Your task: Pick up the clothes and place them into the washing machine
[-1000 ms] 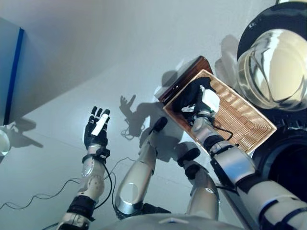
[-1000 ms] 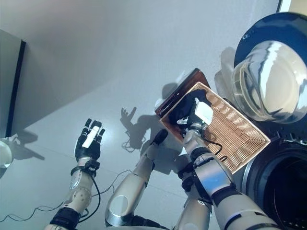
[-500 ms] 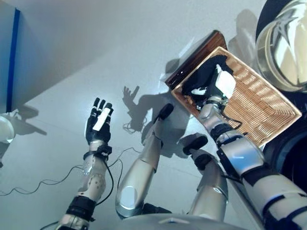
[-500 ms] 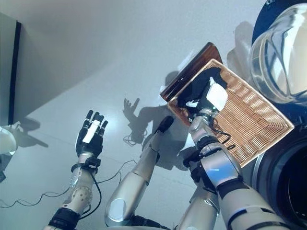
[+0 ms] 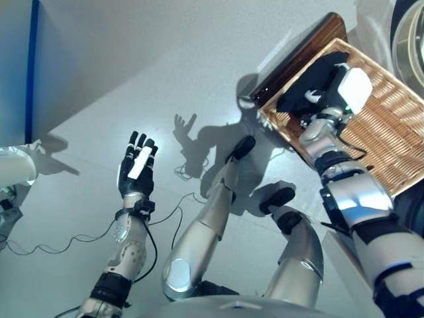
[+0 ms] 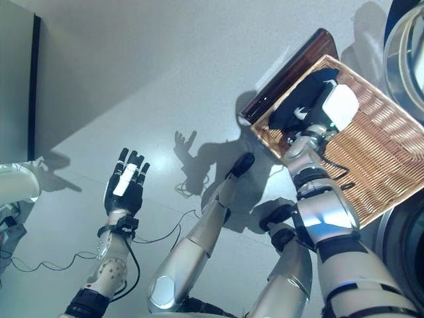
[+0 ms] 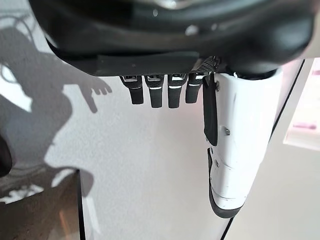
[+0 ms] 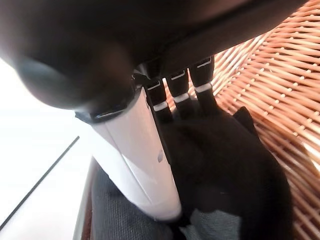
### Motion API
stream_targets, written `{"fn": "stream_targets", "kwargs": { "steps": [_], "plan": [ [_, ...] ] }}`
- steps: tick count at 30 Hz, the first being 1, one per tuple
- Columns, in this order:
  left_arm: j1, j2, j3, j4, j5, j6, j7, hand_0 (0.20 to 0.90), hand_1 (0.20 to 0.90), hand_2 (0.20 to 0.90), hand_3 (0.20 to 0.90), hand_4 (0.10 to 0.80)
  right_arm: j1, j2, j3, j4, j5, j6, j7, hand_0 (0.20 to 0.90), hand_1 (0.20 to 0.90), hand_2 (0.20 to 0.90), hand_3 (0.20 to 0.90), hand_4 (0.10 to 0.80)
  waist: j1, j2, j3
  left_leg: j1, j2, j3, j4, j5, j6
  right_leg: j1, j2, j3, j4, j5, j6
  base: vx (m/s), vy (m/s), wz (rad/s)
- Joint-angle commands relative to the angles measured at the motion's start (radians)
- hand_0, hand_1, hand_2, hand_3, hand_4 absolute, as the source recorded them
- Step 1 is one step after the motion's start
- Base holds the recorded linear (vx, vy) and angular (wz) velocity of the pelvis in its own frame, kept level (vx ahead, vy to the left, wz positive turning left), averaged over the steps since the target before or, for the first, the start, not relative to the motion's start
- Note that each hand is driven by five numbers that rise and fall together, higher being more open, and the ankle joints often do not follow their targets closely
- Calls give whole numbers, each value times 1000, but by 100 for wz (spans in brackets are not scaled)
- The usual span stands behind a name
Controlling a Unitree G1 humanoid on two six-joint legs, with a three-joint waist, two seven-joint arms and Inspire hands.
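The dark clothes (image 5: 311,86) lie in one corner of the wicker basket (image 5: 391,132). The right hand (image 5: 338,89) is down on them, its fingers (image 8: 200,92) pressing into the cloth; grip unclear. The left hand (image 5: 136,169) is spread wide, empty, far away over the floor (image 5: 132,79).
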Motion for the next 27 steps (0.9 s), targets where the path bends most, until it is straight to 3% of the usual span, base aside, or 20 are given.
{"fn": "stream_targets", "kwargs": {
  "steps": [1, 16, 27],
  "plan": [
    [4, 29, -15, -54, 5, -88, -11, 900, 900, 900, 900, 800, 48, 14, 21, 5, 16, 1, 39, 200, 200, 200, 200, 300, 1, 64, 11, 63, 6, 53, -80, 93, 57, 29, 8, 3, -59, 54, 34, 0, 0, 0],
    [13, 40, -8, -39, 9, -88, -18, 900, 900, 900, 900, 800, 69, -2, -5, -19, 38, -9, 29, 200, 200, 200, 200, 300, -23, 47, 11, 147, 29, 84, -110, 93, 56, 90, 26, 31, -104, 81, 37, -15, 12, -4],
    [5, 13, 11, 49, -1, -85, -18, 900, 900, 900, 900, 800, 106, 13, -38, -87, 84, -46, 25, 200, 200, 200, 200, 300, -94, 6, 11, 288, 73, 194, -131, 64, 63, 206, 69, 113, -223, 146, 47, -9, 49, -30]
  ]
}}
